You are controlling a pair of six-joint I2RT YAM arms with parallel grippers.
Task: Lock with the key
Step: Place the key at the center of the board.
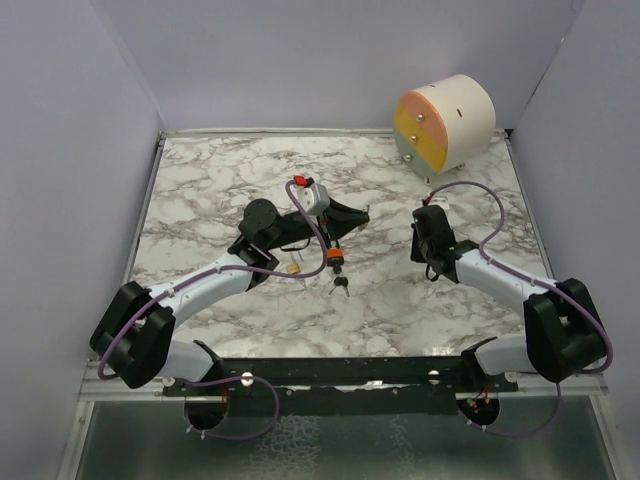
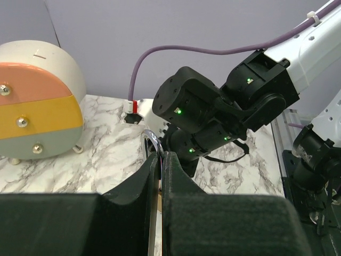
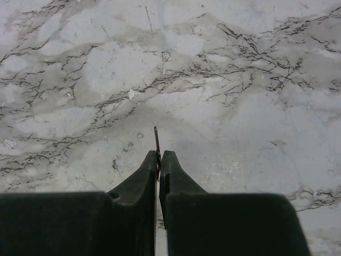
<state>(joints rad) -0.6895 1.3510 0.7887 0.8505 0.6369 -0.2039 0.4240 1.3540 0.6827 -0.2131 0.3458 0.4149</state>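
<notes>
**While Both Grippers Are Clamped, No Locking Is Yet Shown**

As the frames stand, you should judge the task to be at an early stage. The left gripper [image 2: 161, 159] is pinched tight on a thin piece topped by a silver curved metal loop [image 2: 151, 140], over the middle of the white-and-grey marble desk [image 1: 200, 190]. You cannot tell whether this is a shackle or a key ring. The right gripper [image 3: 159, 156] is pressed together on a thin dark metal sliver [image 3: 156, 136], possibly a key seen edge-on, right of the desk's centre. A small dark key-like object [image 1: 340, 286] lies near the desk's middle, toward the near edge. The cream drum-shaped cabinet with pink, yellow and grey drawer fronts [image 1: 447, 123] stands at the far right corner. No key sits in any keyhole, so insertion and turning are not yet done.
</notes>
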